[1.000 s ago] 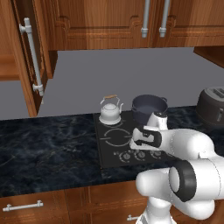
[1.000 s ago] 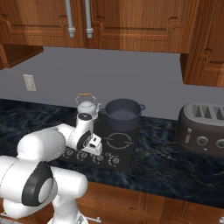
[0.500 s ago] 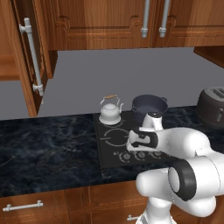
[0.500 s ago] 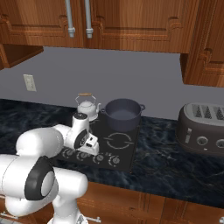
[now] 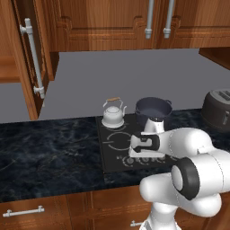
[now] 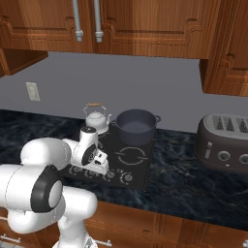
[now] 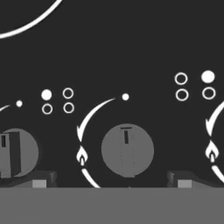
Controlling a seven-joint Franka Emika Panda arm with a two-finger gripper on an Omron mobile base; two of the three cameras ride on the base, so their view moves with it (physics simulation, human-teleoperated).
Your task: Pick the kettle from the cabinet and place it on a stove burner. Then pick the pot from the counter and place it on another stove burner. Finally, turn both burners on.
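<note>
The gripper (image 7: 112, 178) hangs low over the front strip of the black glass cooktop (image 5: 112, 157), its two dark fingertips (image 7: 43, 179) spread wide with nothing between them. In the hand view a round grey knob (image 7: 127, 150) sits just ahead of the gap between the tips, its thin dark pointer line aimed away from the gripper; a white curved arrow and a small flame mark wrap its left side. A second knob (image 7: 15, 152) lies beside the left fingertip, bearing a raised dark bar, and small white dot-and-ring clusters are printed further out.

Beyond the gripper, on the far left burner, stands the kettle (image 5: 112, 114): small, squat and silver-white, with a domed lid and an arched wire handle topped by a tan wooden bar. Beside it on the far right burner stands the pot (image 6: 136, 126), wide, dark grey and straight-sided, with small loop handles at the rim. The near left burner ring (image 5: 116, 139) is bare, just left of the hand.

Well off to the gripper's left the reddish-brown cabinet door (image 5: 27, 63) stands open, its long silver bar handle upright. A dark toaster (image 6: 224, 142) sits on the black marble counter (image 6: 193, 184) far to the right.
</note>
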